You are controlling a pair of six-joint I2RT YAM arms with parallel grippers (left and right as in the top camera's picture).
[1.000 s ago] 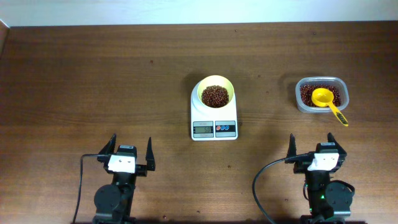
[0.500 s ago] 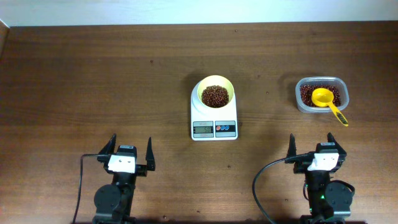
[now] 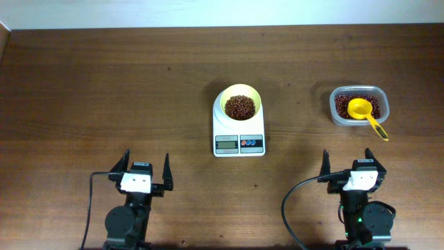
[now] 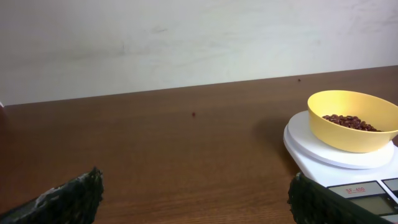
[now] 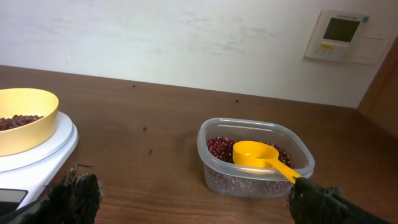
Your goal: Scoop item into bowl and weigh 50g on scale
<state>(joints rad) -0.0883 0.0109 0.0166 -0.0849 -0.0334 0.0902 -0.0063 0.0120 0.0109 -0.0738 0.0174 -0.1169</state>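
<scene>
The pale yellow bowl point(image 3: 240, 104) sits on the white scale point(image 3: 238, 136) at the table's middle and holds a heap of dark red-brown beans point(image 3: 240, 106). The bowl point(image 4: 353, 119) and scale point(image 4: 348, 163) also show at the right of the left wrist view, and the bowl point(image 5: 23, 118) and scale point(image 5: 43, 152) at the left of the right wrist view. More beans point(image 3: 345, 104) fill a clear tub point(image 3: 359, 106) at the right, with a yellow scoop point(image 3: 363, 113) resting in it. My left gripper point(image 3: 146, 172) and right gripper point(image 3: 347, 164) are both open and empty near the front edge.
The clear tub point(image 5: 255, 158) with the scoop point(image 5: 261, 155) lies just ahead of my right gripper point(image 5: 193, 199). A wall thermostat point(image 5: 339, 34) hangs behind the table. My left gripper point(image 4: 196, 199) faces bare wood left of the scale.
</scene>
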